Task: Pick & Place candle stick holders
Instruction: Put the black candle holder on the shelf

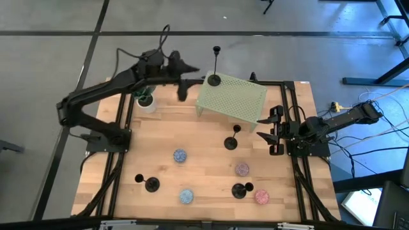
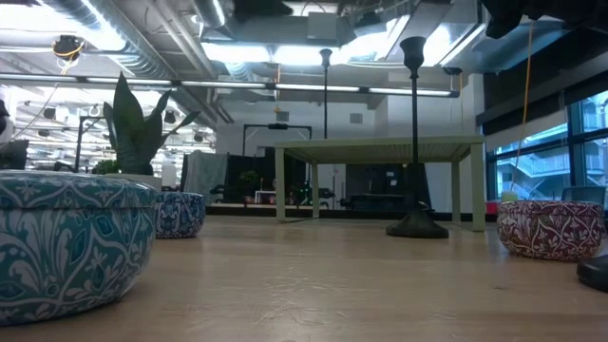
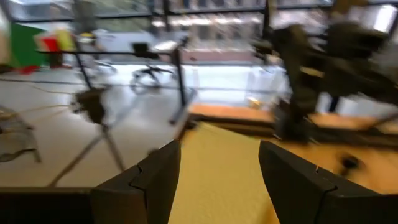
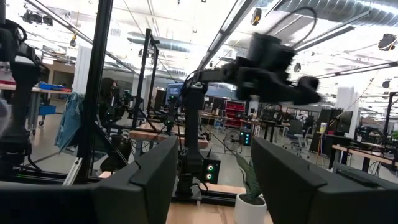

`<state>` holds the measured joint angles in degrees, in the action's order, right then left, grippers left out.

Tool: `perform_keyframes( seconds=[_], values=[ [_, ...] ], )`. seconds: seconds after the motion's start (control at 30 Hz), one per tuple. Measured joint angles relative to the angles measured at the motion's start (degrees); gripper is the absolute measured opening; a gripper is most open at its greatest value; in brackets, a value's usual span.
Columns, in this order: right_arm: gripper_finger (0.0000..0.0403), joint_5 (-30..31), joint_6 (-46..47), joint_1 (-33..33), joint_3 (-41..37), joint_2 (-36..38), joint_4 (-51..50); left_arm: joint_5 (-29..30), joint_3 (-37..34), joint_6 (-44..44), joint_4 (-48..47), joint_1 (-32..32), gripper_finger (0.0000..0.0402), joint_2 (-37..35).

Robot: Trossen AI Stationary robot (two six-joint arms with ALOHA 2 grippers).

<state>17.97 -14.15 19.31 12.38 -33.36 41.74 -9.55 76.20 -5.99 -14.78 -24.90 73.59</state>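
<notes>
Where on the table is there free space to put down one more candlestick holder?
The widest bare patch lies between the potted plant, the blue tin and the green perforated stand. Another bare strip runs in front of the stand, left of the candlestick. The near right corner is crowded: pink tin, purple tin and another candlestick.

In the low view, you see a whole candlestick in the middle and only the edge of another's base (image 2: 595, 272) at the far right; the left wrist view is blurry.

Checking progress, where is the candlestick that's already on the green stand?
In the high view, the slim black metal candlestick stands on the green perforated stand's far left corner, beside the left gripper.
</notes>
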Motion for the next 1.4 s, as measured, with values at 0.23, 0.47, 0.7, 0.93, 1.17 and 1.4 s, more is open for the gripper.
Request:
perform_keyframes(
  seconds=[0.23, 0.47, 0.7, 0.93, 1.17, 1.4],
  values=[
    [0.0209, 0.0, 0.0, 0.0, 0.0, 0.0, 0.0, -1.1, 0.0, -1.5, -17.0, 4.5, 0.0214, -7.9],
    [0.0209, 0.0, 0.3, 0.0, 0.0, 0.0, 0.0, -1.1, 0.0, 3.5, -31.7, 9.2, 0.0214, -13.6],
    [0.0209, 0.0, 0.2, 0.0, 0.0, 0.0, 0.0, -4.0, -2.7, 3.9, -38.8, 18.0, 0.0214, -17.7],
    [0.0209, 0.0, 0.2, 0.0, 0.0, 0.0, -0.2, -9.0, -8.5, 11.0, -40.0, 28.9, 0.0214, -22.0],
    [0.0209, 0.0, 0.2, 0.0, 0.0, 0.0, -0.2, -9.3, -13.4, 17.5, -40.7, 39.9, 0.0214, -23.3],
    [0.0209, 0.0, 0.2, 0.0, 0.0, 0.0, -0.2, -9.2, -16.6, 26.0, -42.7, 50.0, 0.0214, -23.3]
  ],
)
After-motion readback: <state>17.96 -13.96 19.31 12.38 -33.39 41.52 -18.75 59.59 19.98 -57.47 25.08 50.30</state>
